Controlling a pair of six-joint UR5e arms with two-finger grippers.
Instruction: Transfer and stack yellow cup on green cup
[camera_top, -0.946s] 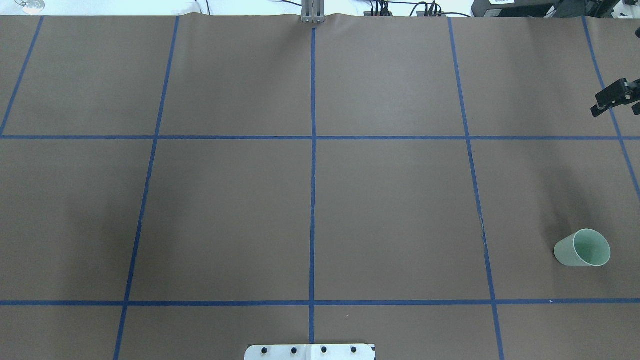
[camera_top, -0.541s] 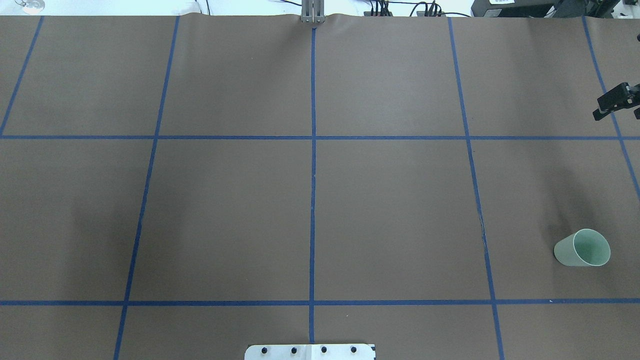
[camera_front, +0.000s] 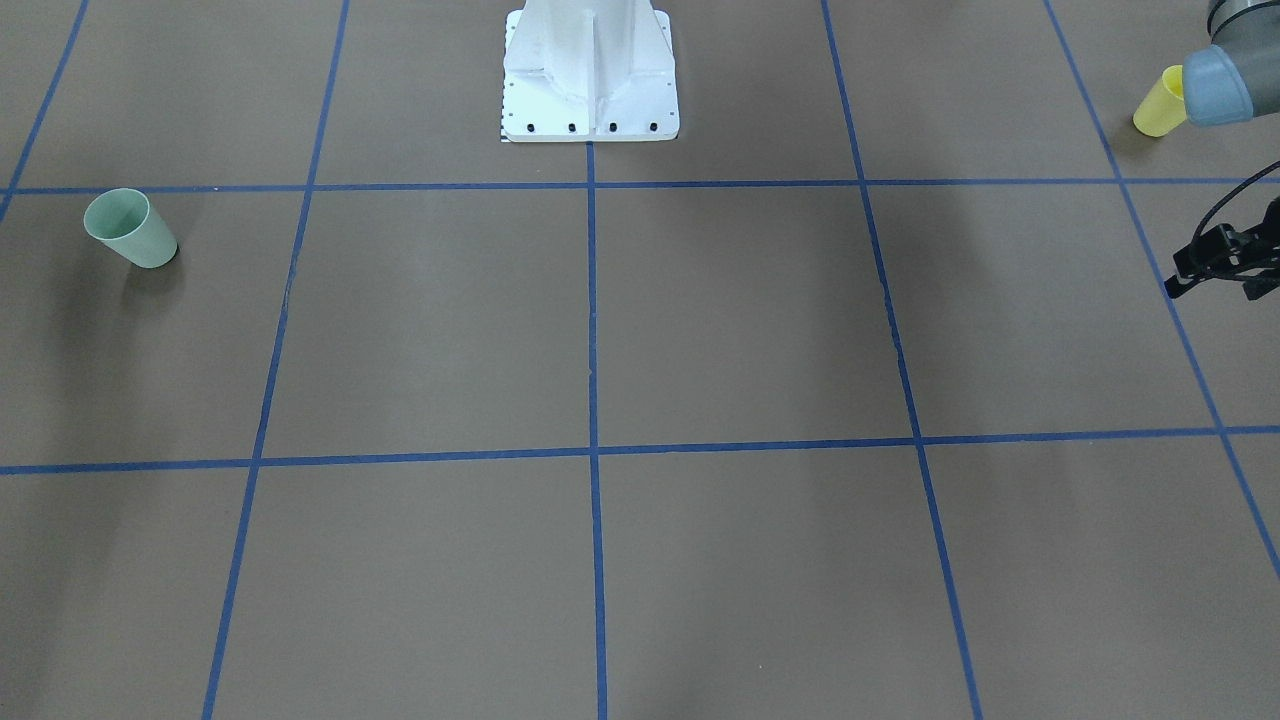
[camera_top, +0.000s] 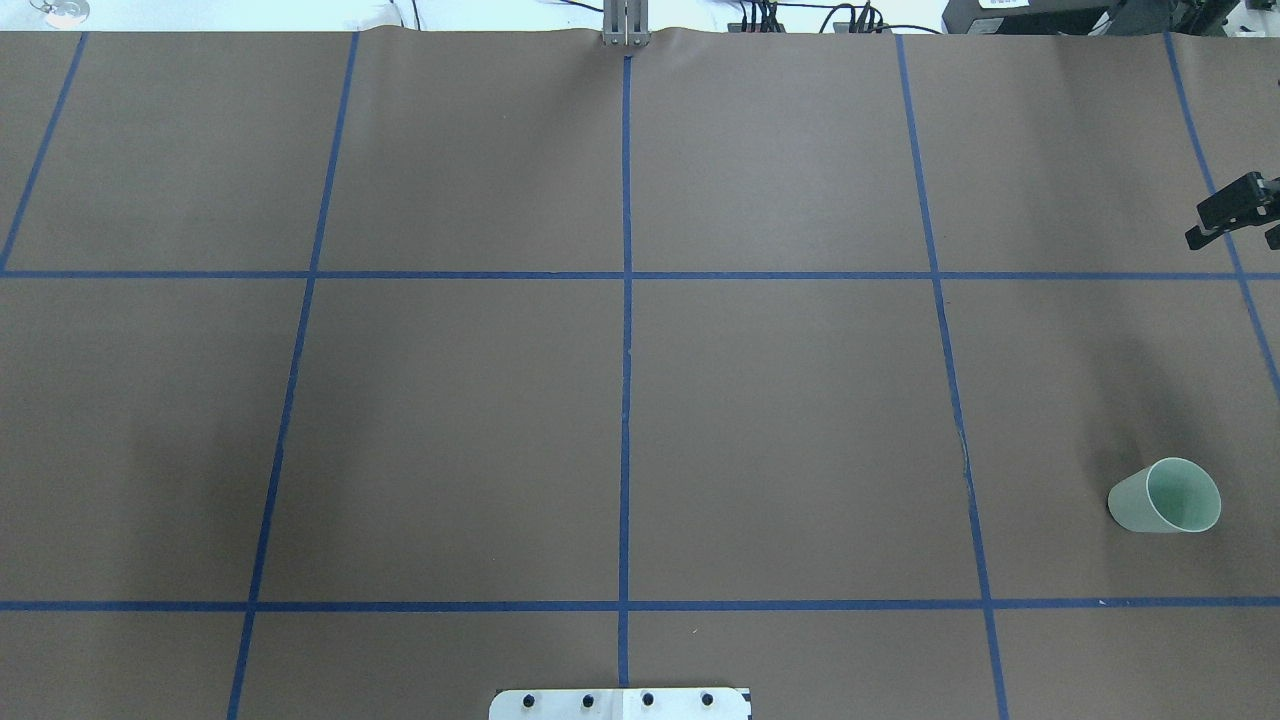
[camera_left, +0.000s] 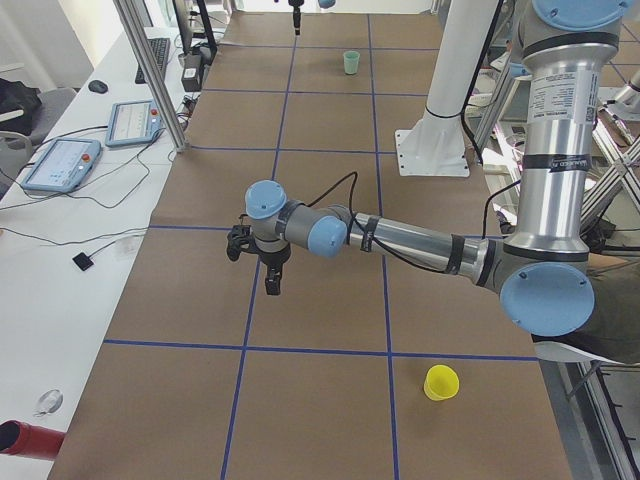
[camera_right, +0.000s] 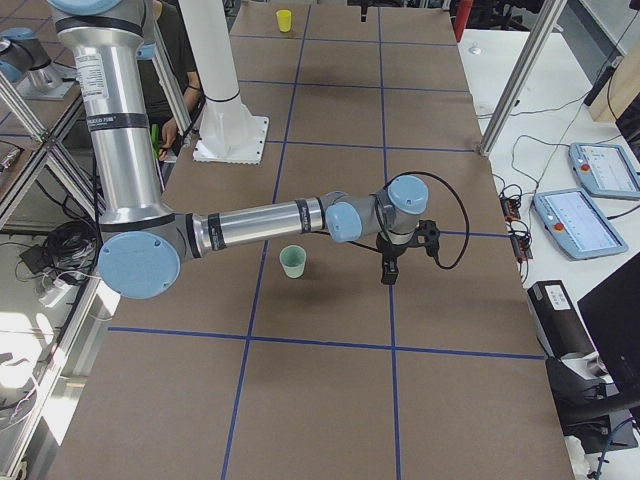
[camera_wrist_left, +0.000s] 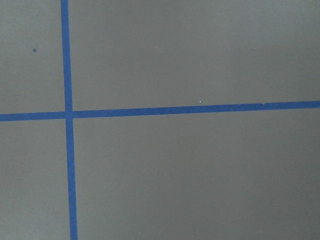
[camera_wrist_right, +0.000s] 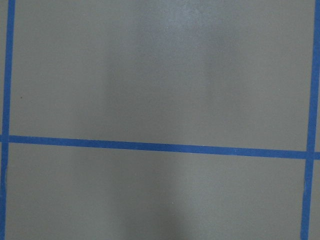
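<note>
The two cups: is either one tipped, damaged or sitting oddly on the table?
Nothing stands out. The yellow cup and the green cup each stand upright, mouth up, at opposite ends of the table. Nothing is spilled, and no damage is visible.

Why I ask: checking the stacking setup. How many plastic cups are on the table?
2. The bright yellow plastic cup stands far out on the robot's left, the pale mint-green plastic cup far out on its right. None seems hidden.
</note>
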